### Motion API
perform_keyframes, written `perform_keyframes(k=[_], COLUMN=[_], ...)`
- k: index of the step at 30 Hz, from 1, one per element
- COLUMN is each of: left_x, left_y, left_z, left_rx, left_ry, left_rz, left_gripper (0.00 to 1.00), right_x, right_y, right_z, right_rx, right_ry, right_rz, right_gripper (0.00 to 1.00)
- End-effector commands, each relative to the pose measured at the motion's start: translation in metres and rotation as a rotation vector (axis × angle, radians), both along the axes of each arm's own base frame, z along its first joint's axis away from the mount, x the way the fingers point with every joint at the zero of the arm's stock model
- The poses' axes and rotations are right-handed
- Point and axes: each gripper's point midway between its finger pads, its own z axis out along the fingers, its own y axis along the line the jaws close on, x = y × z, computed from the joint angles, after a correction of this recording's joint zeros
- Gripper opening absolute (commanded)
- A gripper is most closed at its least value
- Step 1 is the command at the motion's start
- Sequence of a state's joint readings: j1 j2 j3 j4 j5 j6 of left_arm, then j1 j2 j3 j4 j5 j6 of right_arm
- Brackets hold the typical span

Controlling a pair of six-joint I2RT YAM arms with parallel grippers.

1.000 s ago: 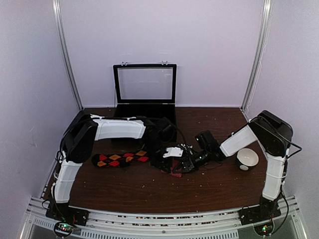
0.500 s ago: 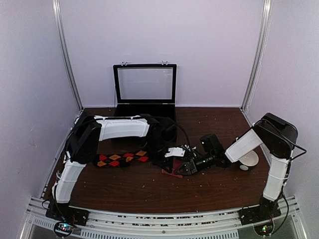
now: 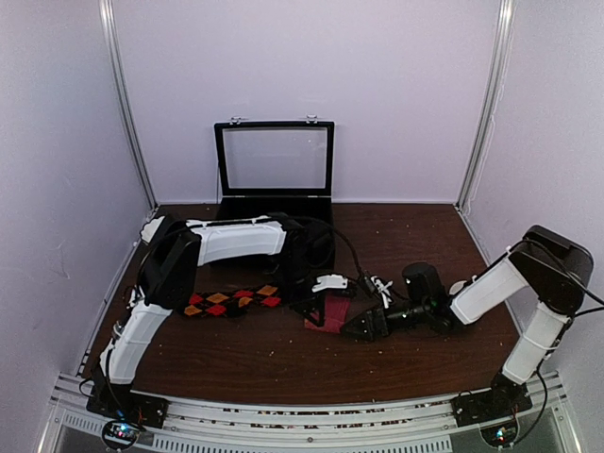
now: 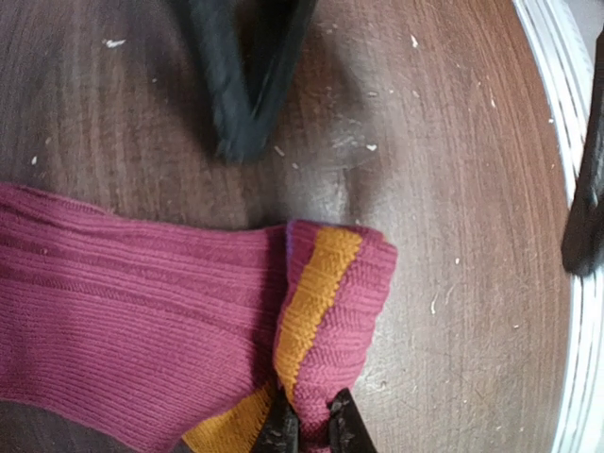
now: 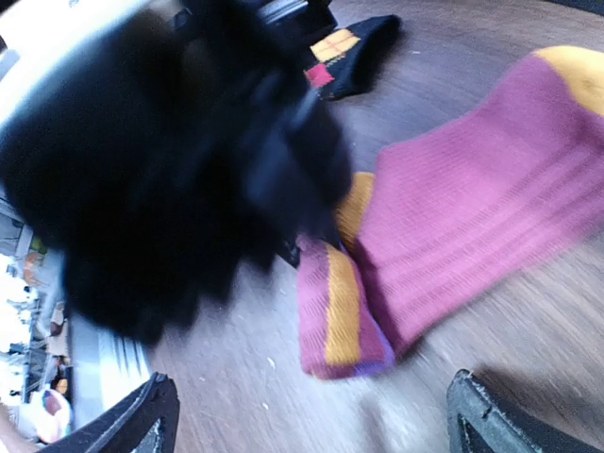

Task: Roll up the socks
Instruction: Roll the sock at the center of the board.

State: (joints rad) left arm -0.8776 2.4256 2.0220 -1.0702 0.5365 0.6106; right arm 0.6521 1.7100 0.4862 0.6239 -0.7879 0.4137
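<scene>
The pink sock (image 4: 142,311) lies flat on the brown table, its orange-banded end (image 4: 316,283) folded back over itself. My left gripper (image 4: 309,429) is shut on that folded end; from above it sits at table centre (image 3: 316,304). My right gripper (image 3: 363,326) stands open just right of the pink sock (image 3: 330,316), not touching it. In the blurred right wrist view the folded end (image 5: 344,311) lies ahead between the wide-apart fingertips (image 5: 142,420), with the left gripper (image 5: 189,160) looming over it. The black argyle sock (image 3: 231,300) lies stretched out to the left.
A black box with an open glass lid (image 3: 274,160) stands at the back of the table. White walls close in the sides. The left arm (image 3: 236,241) spans the table's left half and the right arm (image 3: 491,288) its right. Crumbs dot the wood.
My right gripper has let go of the pink sock, opened wide and drawn back to the right. My left gripper has closed on the folded end. The right arm now covers the white bowl.
</scene>
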Motion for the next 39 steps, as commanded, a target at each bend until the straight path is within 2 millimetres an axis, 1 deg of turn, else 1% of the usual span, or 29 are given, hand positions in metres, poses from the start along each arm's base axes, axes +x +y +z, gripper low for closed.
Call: perform_keyframes(k=[1,4,6,8,9,10,11,12,13,14,16,18,20,22,24,25,26,27,30,31,32,34,39], left_x=[0.000,0.005,0.009,0.009,0.010,0.010,0.009,0.009,0.009,0.008,0.008,0.007,0.005,0.005,0.007,0.009,0.009,0.009,0.010,0.011,0.011,0.012,0.014], left_y=[0.027,0.029,0.030,0.029,0.029,0.030,0.030,0.030,0.030,0.030,0.029,0.028,0.028,0.028,0.030,0.030,0.029,0.028,0.027,0.027,0.028,0.029,0.032], left_z=[-0.028,-0.032,-0.033,-0.031,-0.031,-0.030,-0.030,-0.031,-0.030,-0.030,-0.029,-0.028,-0.026,-0.026,-0.028,-0.029,-0.030,-0.030,-0.035,-0.037,-0.040,-0.042,-0.049], left_rx=[0.140,0.167,0.174,0.169,0.170,0.170,0.170,0.171,0.168,0.169,0.165,0.164,0.169,0.173,0.195,0.203,0.206,0.205,0.218,0.223,0.231,0.241,0.269], left_ry=[0.113,0.103,0.097,0.112,0.116,0.120,0.127,0.130,0.133,0.136,0.145,0.161,0.182,0.202,0.195,0.190,0.194,0.202,0.216,0.213,0.211,0.208,0.202], left_rz=[0.069,0.096,0.113,0.123,0.130,0.132,0.131,0.132,0.132,0.131,0.135,0.144,0.148,0.157,0.164,0.168,0.173,0.180,0.204,0.209,0.214,0.218,0.232], left_gripper=[0.00,0.00,0.00,0.00,0.00,0.00,0.00,0.00,0.00,0.00,0.00,0.00,0.00,0.00,0.00,0.00,0.00,0.00,0.00,0.00,0.00,0.00,0.00], right_x=[-0.008,-0.001,0.005,0.010,0.011,0.017,0.029,0.035,0.039,0.038,0.030,0.021,0.006,-0.008,-0.023,-0.030,-0.035,-0.039,-0.044,-0.042,-0.041,-0.038,-0.029], right_y=[-0.038,-0.049,-0.060,-0.072,-0.075,-0.083,-0.099,-0.116,-0.121,-0.114,-0.100,-0.088,-0.070,-0.055,-0.043,-0.038,-0.034,-0.030,-0.016,-0.008,-0.001,0.011,0.040], right_z=[-0.039,-0.024,-0.014,0.002,0.013,0.022,0.030,0.031,0.039,0.050,0.064,0.061,0.055,0.049,0.047,0.049,0.051,0.051,0.053,0.057,0.057,0.058,0.046], right_rx=[-0.189,-0.209,-0.263,-0.285,-0.267,-0.250,-0.231,-0.224,-0.174,-0.104,-0.034,-0.068,-0.127,-0.175,-0.178,-0.173,-0.172,-0.176,-0.217,-0.234,-0.253,-0.284,-0.372], right_ry=[0.029,-0.108,-0.194,-0.274,-0.305,-0.308,-0.288,-0.215,-0.190,-0.205,-0.289,-0.364,-0.441,-0.511,-0.589,-0.636,-0.675,-0.706,-0.785,-0.813,-0.835,-0.882,-0.959], right_rz=[-0.123,-0.203,-0.276,-0.337,-0.357,-0.437,-0.587,-0.730,-0.777,-0.748,-0.647,-0.556,-0.433,-0.329,-0.235,-0.198,-0.172,-0.151,-0.077,-0.057,-0.029,0.024,0.153], right_gripper=[1.00,1.00,1.00,1.00,1.00,1.00,1.00,1.00,1.00,1.00,1.00,1.00,1.00,0.91,0.73,0.66,0.62,0.59,0.53,0.49,0.46,0.43,0.37])
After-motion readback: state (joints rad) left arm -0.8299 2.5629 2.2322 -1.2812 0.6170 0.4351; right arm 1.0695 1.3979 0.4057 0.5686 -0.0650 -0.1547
